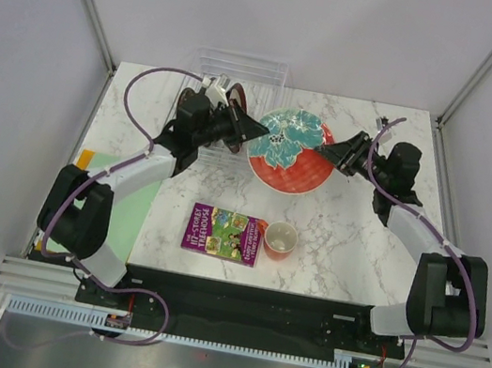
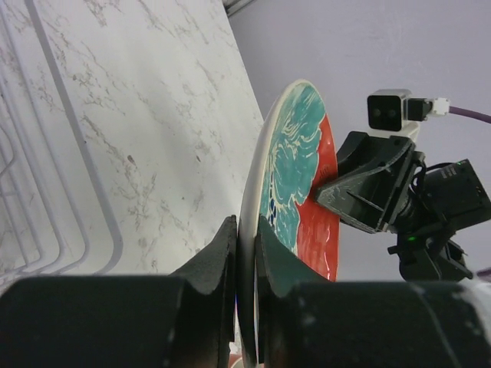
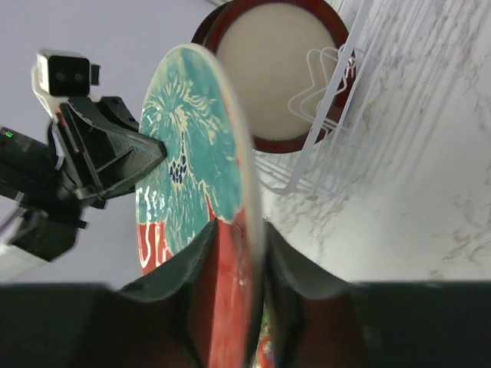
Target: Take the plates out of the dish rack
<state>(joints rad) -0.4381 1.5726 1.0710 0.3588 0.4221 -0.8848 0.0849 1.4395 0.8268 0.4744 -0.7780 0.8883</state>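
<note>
- The left hand (image 1: 257, 131) is clenched on the left rim of the teal plate (image 1: 289, 154). In the left wrist view its fingers (image 2: 219, 264) pinch the rim from both faces.
- The right hand (image 1: 325, 150) is closing on the opposite, right rim of the same plate, with its fingers (image 3: 201, 264) on either side of the red edge.
- The teal plate sits between the two hands, just right of the rack (image 1: 238, 68) and over the counter (image 1: 352, 231). It does not touch the counter.
- A cream plate (image 3: 280, 69) with a dark red rim stands upright in the rack, behind the teal plate in the right wrist view.
- A cup (image 1: 280, 239) and a book (image 1: 224, 234) lie side by side on the counter, nearer the arm bases.
</note>
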